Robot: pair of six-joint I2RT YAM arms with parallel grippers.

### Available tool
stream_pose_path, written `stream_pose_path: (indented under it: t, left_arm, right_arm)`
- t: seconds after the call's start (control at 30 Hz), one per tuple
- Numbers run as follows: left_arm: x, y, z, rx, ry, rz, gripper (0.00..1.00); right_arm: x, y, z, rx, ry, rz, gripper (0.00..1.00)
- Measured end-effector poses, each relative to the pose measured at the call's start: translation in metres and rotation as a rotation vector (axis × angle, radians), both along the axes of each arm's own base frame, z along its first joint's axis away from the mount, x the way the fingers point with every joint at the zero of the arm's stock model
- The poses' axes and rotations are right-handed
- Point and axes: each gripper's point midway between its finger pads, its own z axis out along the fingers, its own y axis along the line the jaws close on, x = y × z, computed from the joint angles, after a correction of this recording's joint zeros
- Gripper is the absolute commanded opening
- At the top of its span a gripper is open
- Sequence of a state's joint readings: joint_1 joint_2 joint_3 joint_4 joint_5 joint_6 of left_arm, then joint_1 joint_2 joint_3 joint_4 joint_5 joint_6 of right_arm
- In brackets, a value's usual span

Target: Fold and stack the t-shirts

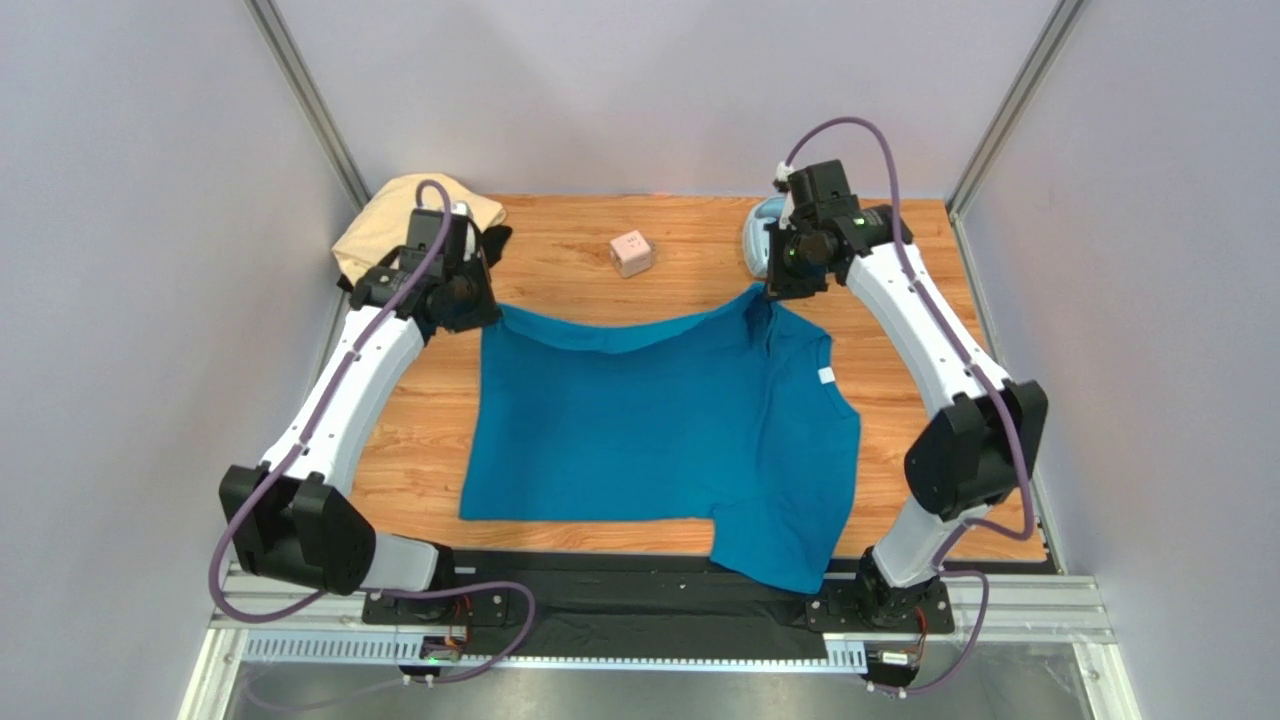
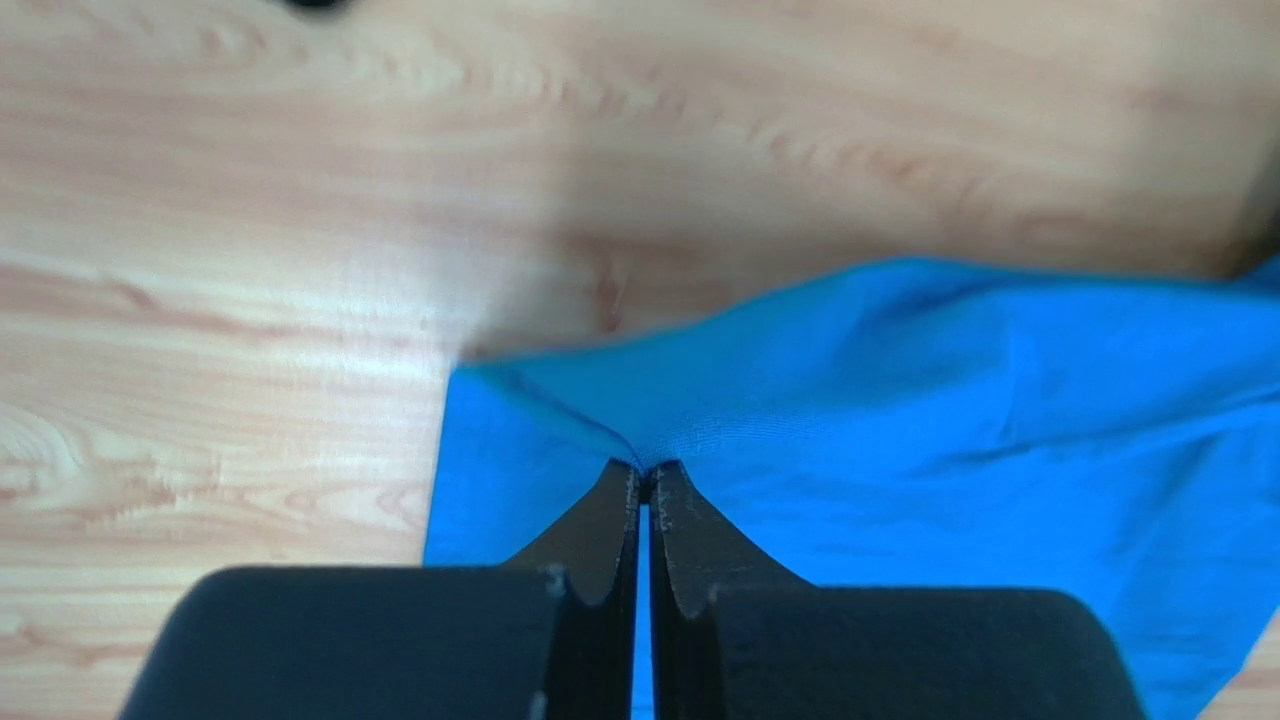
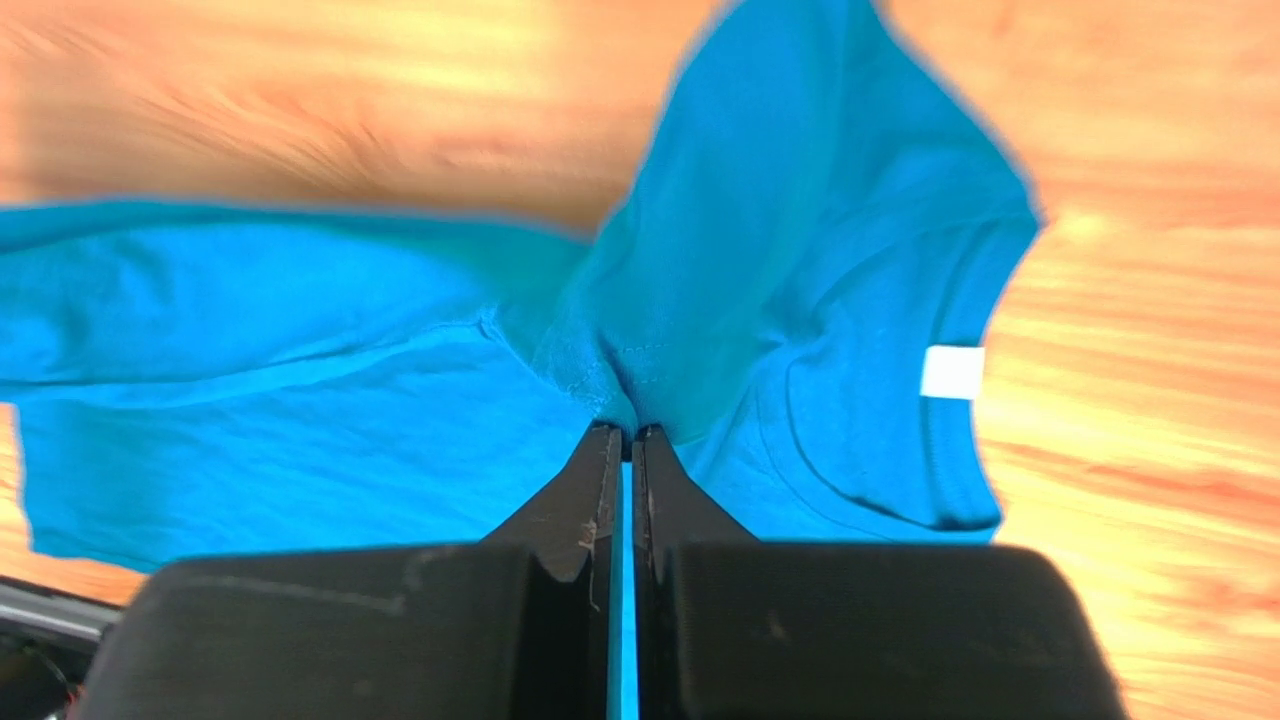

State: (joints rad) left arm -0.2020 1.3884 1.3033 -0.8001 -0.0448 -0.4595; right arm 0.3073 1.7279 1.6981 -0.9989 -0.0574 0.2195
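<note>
The teal-blue t-shirt (image 1: pixel 661 428) lies spread on the wooden table, its near right part hanging over the front edge. Its white tag (image 1: pixel 825 375) shows near the collar (image 3: pixel 953 371). My left gripper (image 1: pixel 478 305) is shut on the shirt's far left corner (image 2: pixel 646 477) and holds it well up off the table. My right gripper (image 1: pixel 771 285) is shut on the far right part (image 3: pixel 627 431), pulled up into a peak. The pale tan t-shirt (image 1: pixel 379 222) lies bunched at the far left corner, with a bit of black cloth (image 1: pixel 496 237) beside it.
A small pink cube (image 1: pixel 633 252) sits at the table's far middle. Light-blue headphones (image 1: pixel 762 233) lie behind my right gripper. Grey walls stand close on both sides of the table (image 1: pixel 421 435).
</note>
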Motion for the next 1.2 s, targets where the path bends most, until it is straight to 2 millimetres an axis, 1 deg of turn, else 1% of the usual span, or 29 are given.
stream_pose_path:
  t: [0.1, 0.13, 0.23, 0.3, 0.47, 0.57, 0.7, 0.77, 0.83, 0.87, 0.97, 1.07, 1.2]
  left_arm:
    - [0.012, 0.001, 0.048, -0.016, -0.127, 0.021, 0.0]
    - [0.014, 0.002, 0.06, -0.018, -0.156, 0.026, 0.0]
    - [0.016, 0.004, 0.089, -0.022, -0.225, 0.041, 0.0]
    - [0.014, 0.007, 0.1, -0.02, -0.246, 0.053, 0.0]
    - [0.0, 0.017, 0.113, -0.004, -0.262, 0.096, 0.0]
    - [-0.008, 0.023, 0.125, 0.004, -0.283, 0.117, 0.0]
    - [-0.011, 0.027, 0.162, -0.007, -0.364, 0.135, 0.0]
    - [-0.016, 0.028, 0.185, -0.02, -0.417, 0.14, 0.0]
    - [-0.022, 0.03, 0.2, -0.029, -0.452, 0.143, 0.0]
    - [-0.025, 0.03, 0.208, -0.034, -0.472, 0.144, 0.0]
    - [-0.038, 0.034, 0.236, -0.047, -0.544, 0.151, 0.0]
    - [-0.054, 0.039, 0.261, -0.061, -0.614, 0.161, 0.0]
    - [-0.074, 0.043, 0.281, -0.077, -0.671, 0.164, 0.0]
  right_arm:
    - [0.0, -0.006, 0.042, 0.009, -0.114, -0.019, 0.0]
    - [-0.001, -0.009, 0.057, 0.012, -0.154, -0.027, 0.0]
    - [-0.006, -0.017, 0.093, 0.015, -0.254, -0.05, 0.0]
    - [-0.013, -0.023, 0.118, 0.018, -0.321, -0.068, 0.0]
    - [-0.035, -0.038, 0.166, 0.032, -0.452, -0.104, 0.0]
    - [-0.05, -0.046, 0.197, 0.052, -0.535, -0.121, 0.0]
    - [-0.075, -0.055, 0.246, 0.094, -0.666, -0.137, 0.0]
    - [-0.086, -0.059, 0.27, 0.116, -0.73, -0.142, 0.0]
    - [-0.099, -0.064, 0.292, 0.136, -0.792, -0.15, 0.0]
    - [-0.105, -0.066, 0.301, 0.145, -0.819, -0.153, 0.0]
    - [-0.12, -0.072, 0.321, 0.167, -0.876, -0.158, 0.0]
    - [-0.132, -0.072, 0.333, 0.192, -0.913, -0.148, 0.0]
    - [-0.142, -0.067, 0.343, 0.235, -0.943, -0.115, 0.0]
